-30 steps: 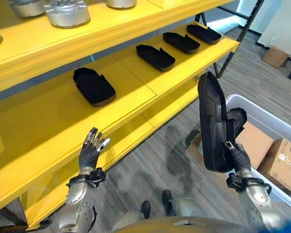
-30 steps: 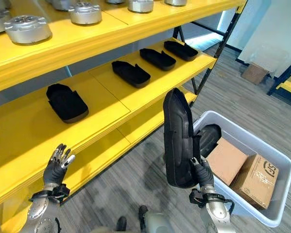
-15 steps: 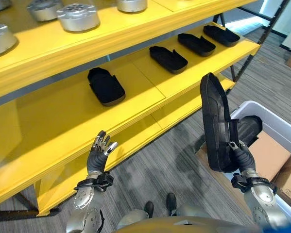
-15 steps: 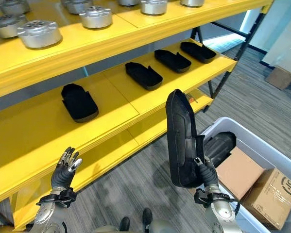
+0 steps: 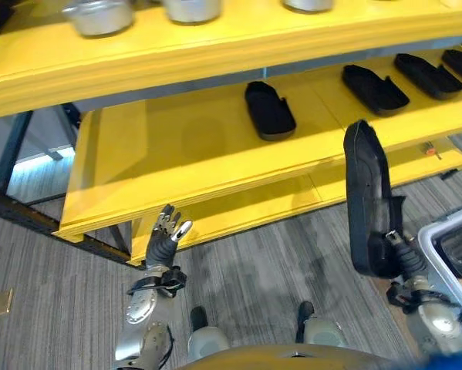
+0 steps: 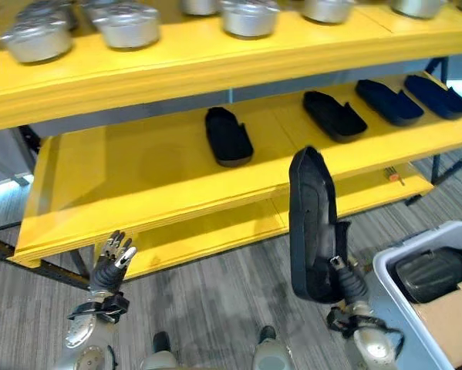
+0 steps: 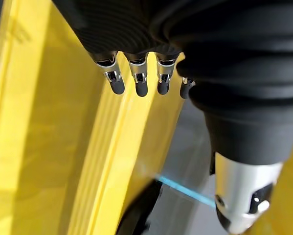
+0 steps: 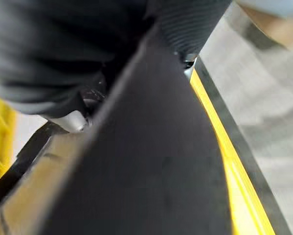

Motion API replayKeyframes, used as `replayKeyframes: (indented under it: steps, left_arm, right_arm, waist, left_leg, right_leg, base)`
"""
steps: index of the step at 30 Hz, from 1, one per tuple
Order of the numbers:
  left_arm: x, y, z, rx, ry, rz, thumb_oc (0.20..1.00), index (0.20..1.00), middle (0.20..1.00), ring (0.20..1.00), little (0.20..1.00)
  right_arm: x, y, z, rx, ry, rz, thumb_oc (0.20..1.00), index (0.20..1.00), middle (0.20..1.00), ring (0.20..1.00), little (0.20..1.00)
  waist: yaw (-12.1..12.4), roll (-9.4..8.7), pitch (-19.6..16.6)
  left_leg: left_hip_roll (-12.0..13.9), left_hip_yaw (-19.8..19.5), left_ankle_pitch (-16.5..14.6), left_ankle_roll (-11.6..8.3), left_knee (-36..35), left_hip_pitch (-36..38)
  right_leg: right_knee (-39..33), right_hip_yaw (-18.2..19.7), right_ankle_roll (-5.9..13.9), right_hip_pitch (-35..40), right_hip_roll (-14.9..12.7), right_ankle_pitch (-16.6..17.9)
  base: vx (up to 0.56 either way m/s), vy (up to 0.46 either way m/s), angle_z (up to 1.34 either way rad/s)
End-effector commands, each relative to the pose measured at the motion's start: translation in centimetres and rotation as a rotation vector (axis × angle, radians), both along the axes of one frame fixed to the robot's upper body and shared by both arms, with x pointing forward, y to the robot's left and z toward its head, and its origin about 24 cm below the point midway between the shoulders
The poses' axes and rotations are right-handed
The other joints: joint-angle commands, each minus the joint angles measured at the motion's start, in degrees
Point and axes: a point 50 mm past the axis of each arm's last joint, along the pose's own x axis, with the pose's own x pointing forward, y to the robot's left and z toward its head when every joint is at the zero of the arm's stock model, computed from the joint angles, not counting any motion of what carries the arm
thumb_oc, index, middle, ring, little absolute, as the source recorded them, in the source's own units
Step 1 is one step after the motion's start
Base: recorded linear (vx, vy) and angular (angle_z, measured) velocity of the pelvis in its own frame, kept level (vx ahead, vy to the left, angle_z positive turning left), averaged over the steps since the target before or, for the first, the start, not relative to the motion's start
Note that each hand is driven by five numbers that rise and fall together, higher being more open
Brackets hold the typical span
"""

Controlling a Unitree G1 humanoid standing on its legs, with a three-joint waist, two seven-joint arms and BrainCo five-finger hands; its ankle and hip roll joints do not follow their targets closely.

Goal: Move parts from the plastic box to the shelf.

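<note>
Gripping, with the right hand (image 6: pixel 346 284), the low end of an upright black part (image 6: pixel 311 223), seemingly stiff and light, at right centre; left hand (image 6: pixel 111 262) raised, open-fingered.

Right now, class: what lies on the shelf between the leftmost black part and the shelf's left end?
Nothing: in the left eye view, the shelf is bare left of that part.

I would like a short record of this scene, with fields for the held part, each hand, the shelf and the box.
held part: long black part, held upright in front of the shelf, not yet placed
right hand: right hand, closed on the lower end of the part
left hand: left hand, raised, fingers straight, holding nothing
shelf: yellow shelf, middle level carries a row of black parts; metal parts on the upper level
box: plastic box, on the floor at the robot's right, another black part inside
</note>
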Motion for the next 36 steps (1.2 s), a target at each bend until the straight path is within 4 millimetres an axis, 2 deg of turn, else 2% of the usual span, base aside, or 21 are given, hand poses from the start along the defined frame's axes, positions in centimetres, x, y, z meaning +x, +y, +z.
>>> replayKeyframes:
  steps: [1, 3, 4, 7, 8, 13, 14, 15, 16, 17, 18, 19, 20, 21, 23, 24, 25, 28, 32, 35, 36]
  left_arm:
    - [-0.1, 1.2, 2.5, 0.074, -0.115, 0.009, 1.0, 1.0, 1.0, 1.0, 1.0]
    - [0.0, 1.3, 2.7, 0.079, -0.119, 0.01, 1.0, 1.0, 1.0, 1.0, 1.0]
    - [0.1, 1.7, 3.0, 0.092, -0.129, 0.023, 1.0, 1.0, 1.0, 1.0, 1.0]
    - [-0.1, 1.8, 2.9, 0.094, -0.127, 0.028, 1.0, 1.0, 1.0, 1.0, 1.0]
    - [0.1, 1.9, 3.2, 0.094, -0.136, 0.033, 1.0, 1.0, 1.0, 1.0, 1.0]
    - [0.3, 2.2, 3.6, 0.101, -0.151, 0.054, 1.0, 1.0, 1.0, 1.0, 1.0]
    - [0.6, 2.2, 3.8, 0.109, -0.16, 0.054, 1.0, 1.0, 1.0, 1.0, 1.0]
    - [1.0, 2.0, 3.9, 0.122, -0.164, 0.042, 1.0, 1.0, 1.0, 1.0, 1.0]
    - [1.7, 1.7, 4.4, 0.141, -0.182, 0.014, 1.0, 1.0, 1.0, 1.0, 1.0]
    - [1.9, 1.6, 4.7, 0.161, -0.191, -0.004, 1.0, 1.0, 1.0, 1.0, 1.0]
    - [2.0, 1.4, 4.8, 0.159, -0.195, -0.01, 1.0, 1.0, 1.0, 1.0, 1.0]
    - [2.3, 1.5, 5.0, 0.152, -0.205, -0.013, 1.0, 1.0, 1.0, 1.0, 1.0]
    - [2.1, 1.7, 4.7, 0.144, -0.192, 0.003, 1.0, 1.0, 1.0, 1.0, 1.0]
    - [2.2, 1.0, 4.5, 0.119, -0.197, -0.02, 1.0, 1.0, 1.0, 1.0, 1.0]
    - [1.8, 0.8, 4.5, 0.094, -0.199, -0.021, 1.0, 1.0, 1.0, 1.0, 1.0]
    - [1.8, 0.8, 4.4, 0.09, -0.198, -0.022, 1.0, 1.0, 1.0, 1.0, 1.0]
    - [1.6, 0.9, 4.5, 0.087, -0.198, -0.014, 1.0, 1.0, 1.0, 1.0, 1.0]
    - [1.8, 0.9, 4.8, 0.07, -0.216, 0.005, 1.0, 1.0, 1.0, 1.0, 1.0]
    - [2.1, 0.7, 5.1, 0.059, -0.233, 0.007, 1.0, 1.0, 1.0, 1.0, 1.0]
    - [2.6, 0.4, 5.8, 0.054, -0.264, 0.004, 1.0, 1.0, 1.0, 1.0, 1.0]
    - [2.6, 0.4, 5.8, 0.054, -0.264, 0.005, 1.0, 1.0, 1.0, 1.0, 1.0]
  right_arm:
    - [2.3, -0.3, 3.8, -0.027, -0.213, 0.031, 0.2, 0.2, 0.2, 0.2, 0.2]
    - [2.5, 0.0, 3.7, -0.019, -0.215, 0.035, 0.2, 0.2, 0.2, 0.2, 0.2]
    - [2.6, 0.4, 3.6, -0.011, -0.212, 0.053, 0.2, 0.2, 0.2, 0.2, 0.2]
    - [2.6, 0.8, 3.4, 0.004, -0.206, 0.066, 0.2, 0.2, 0.2, 0.2, 0.2]
    - [3.0, 1.1, 3.5, 0.0, -0.21, 0.088, 0.2, 0.2, 0.2, 0.2, 0.2]
    - [4.3, 2.2, 4.3, 0.003, -0.252, 0.142, 0.2, 0.2, 0.2, 0.2, 0.2]
    - [4.6, 2.6, 4.7, 0.01, -0.272, 0.164, 0.2, 0.2, 0.2, 0.2, 0.2]
    - [4.7, 2.8, 4.7, 0.013, -0.274, 0.169, 0.2, 0.2, 0.2, 0.2, 0.2]
    - [5.1, 3.2, 4.7, 0.03, -0.283, 0.169, 0.2, 0.2, 0.2, 0.2, 0.2]
    - [5.1, 3.6, 4.7, 0.045, -0.287, 0.171, 0.2, 0.2, 0.2, 0.2, 0.2]
    - [5.2, 3.6, 4.7, 0.049, -0.29, 0.17, 0.2, 0.2, 0.2, 0.2, 0.2]
    - [5.4, 3.4, 4.9, 0.055, -0.298, 0.167, 0.2, 0.2, 0.2, 0.2, 0.2]
    - [5.4, 3.5, 4.9, 0.033, -0.285, 0.186, 0.2, 0.2, 0.2, 0.2, 0.2]
    - [5.2, 2.9, 5.1, -0.007, -0.284, 0.19, 0.2, 0.2, 0.2, 0.2, 0.2]
    - [5.4, 2.0, 6.1, -0.062, -0.314, 0.19, 0.2, 0.2, 0.2, 0.2, 0.2]
    - [5.4, 1.9, 6.2, -0.065, -0.317, 0.188, 0.2, 0.2, 0.2, 0.2, 0.2]
    - [5.8, 1.7, 6.9, -0.094, -0.34, 0.205, 0.2, 0.2, 0.2, 0.2, 0.2]
    - [7.7, 2.3, 9.0, -0.132, -0.429, 0.238, 0.2, 0.2, 0.2, 0.2, 0.2]
    - [9.3, 2.8, 11.0, -0.162, -0.514, 0.247, 0.2, 0.2, 0.2, 0.2, 0.2]
    - [11.3, 4.3, 13.8, -0.18, -0.633, 0.265, 0.2, 0.2, 0.2, 0.2, 0.2]
    - [11.3, 4.3, 13.8, -0.18, -0.633, 0.266, 0.2, 0.2, 0.2, 0.2, 0.2]
  waist:
    - [0.0, -0.15, -1.1]
    - [0.2, -0.52, -1.1]
    - [0.6, -1.37, -1.5]
    - [0.9, -2.01, -1.9]
    - [1.3, -2.7, -1.9]
    - [2.5, -4.0, -1.1]
    - [3.2, -4.08, -0.3]
    - [2.9, -3.66, 0.9]
    - [1.7, -2.07, 3.5]
    - [1.3, -1.12, 4.3]
    - [1.0, -1.21, 4.8]
    - [0.3, -1.92, 5.8]
    - [0.8, -2.72, 7.1]
    - [0.7, -4.5, 6.6]
    - [0.7, -3.99, 6.5]
    - [0.7, -3.85, 6.6]
    - [1.1, -3.14, 7.3]
    - [1.8, -2.22, 8.2]
    - [2.6, -1.72, 8.9]
    - [3.7, -1.06, 9.9]
    - [3.7, -1.07, 9.9]
  left_leg:
    - [3.5, -0.8, 4.1, -0.6, -3.1, -0.4]
    - [2.4, -0.9, 3.2, -0.18, -2.4, -0.9]
    - [0.2, -0.3, 1.5, 0.73, -1.0, -2.2]
    - [-0.9, 0.0, 0.3, 1.31, 0.1, -3.0]
    - [-1.9, 0.3, -1.0, 1.72, 2.1, -4.3]
    - [-3.6, 0.4, -5.0, 3.49, 8.8, -8.2]
    - [-5.0, -0.9, -8.3, 5.27, 13.3, -10.4]
    - [-6.9, -1.4, -9.7, 7.31, 14.0, -10.2]
    - [-7.9, -2.7, -9.8, 8.43, 13.8, -9.4]
    - [-7.8, -2.7, -11.2, 8.27, 12.4, -7.3]
    - [-7.7, -2.4, -10.7, 8.05, 11.4, -6.1]
    - [-6.9, -2.7, -11.0, 6.29, 11.1, -4.9]
    - [-4.0, -1.8, -12.1, 4.16, 12.7, -3.4]
    - [-2.9, -2.6, -11.4, 2.25, 14.3, -4.9]
    - [0.6, -4.4, -9.3, -0.01, 13.4, -6.2]
    - [0.9, -4.7, -9.1, -0.09, 13.3, -6.8]
    - [2.2, -5.0, -8.8, -0.64, 13.4, -7.5]
    - [3.2, -5.9, -7.8, -1.18, 13.2, -9.7]
    - [3.3, -6.4, -7.8, -1.17, 13.4, -11.0]
    - [2.8, -7.1, -8.2, -1.03, 14.2, -12.8]
    - [2.7, -7.1, -8.2, -1.03, 14.2, -12.8]
  right_leg:
    - [-0.8, 0.1, 2.58, 6.2, -0.7, -1.2]
    - [-1.6, -0.1, 3.14, 6.7, -1.6, -0.3]
    - [-3.7, -0.3, 4.4, 7.0, -3.6, 2.7]
    - [-4.7, -0.4, 5.04, 7.0, -4.6, 4.1]
    - [-5.5, -0.6, 5.74, 6.8, -5.6, 5.7]
    - [-5.0, -0.3, 6.87, 5.5, -8.0, 8.3]
    - [-1.4, -0.9, 6.42, 5.3, -10.0, 8.8]
    - [7.3, 1.2, 4.68, 1.1, -11.6, 13.3]
    - [15.8, 4.7, 2.86, -3.8, -10.1, 14.9]
    - [16.7, 4.6, 2.96, -7.0, -10.1, 12.8]
    - [13.4, 3.5, 2.43, -7.6, -10.4, 12.8]
    - [4.9, 2.8, 3.74, -8.4, -11.0, 13.1]
    - [-1.2, -2.0, 6.42, -8.0, -13.1, 15.4]
    - [-0.2, -0.8, 6.26, -6.2, -11.4, 12.3]
    - [5.4, -1.3, 5.05, -7.3, -8.7, 6.7]
    - [5.9, -1.4, 4.86, -7.7, -8.5, 6.1]
    - [9.2, -2.0, 4.57, -9.3, -8.1, 3.6]
    - [13.0, -1.6, 4.06, -12.6, -7.2, 1.3]
    - [14.9, -1.5, 3.87, -14.5, -7.3, 0.6]
    - [16.6, -1.2, 3.59, -16.1, -7.6, -0.1]
    - [16.6, -1.2, 3.59, -16.1, -7.6, -0.1]
  base:
    - [0.13, 0.206, 0.31]
    - [0.13, 0.206, 0.24]
    - [0.15, 0.239, 0.09]
    - [0.08, 0.12, -0.02]
    - [0.06, 0.11, -0.04]
    - [0.04, 0.137, -0.08]
    - [0.07, 0.31, 0.05]
    - [0.06, 0.441, 0.52]
    - [0.1, 0.362, 0.76]
    - [0.11, 0.188, 1.1]
    - [0.22, -0.115, 0.77]
    - [0.19, -0.373, 0.83]
    - [0.25, -0.599, 0.35]
    - [0.21, -0.636, 0.31]
    - [0.08, -0.479, 0.18]
    - [-0.02, -0.307, 0.55]
    - [-0.04, -0.197, 0.43]
    - [-0.03, -0.205, -0.27]
    - [-0.01, -0.073, -0.03]
    - [0.01, -0.04, 0.01]
    - [0.0, 0.0, 0.0]
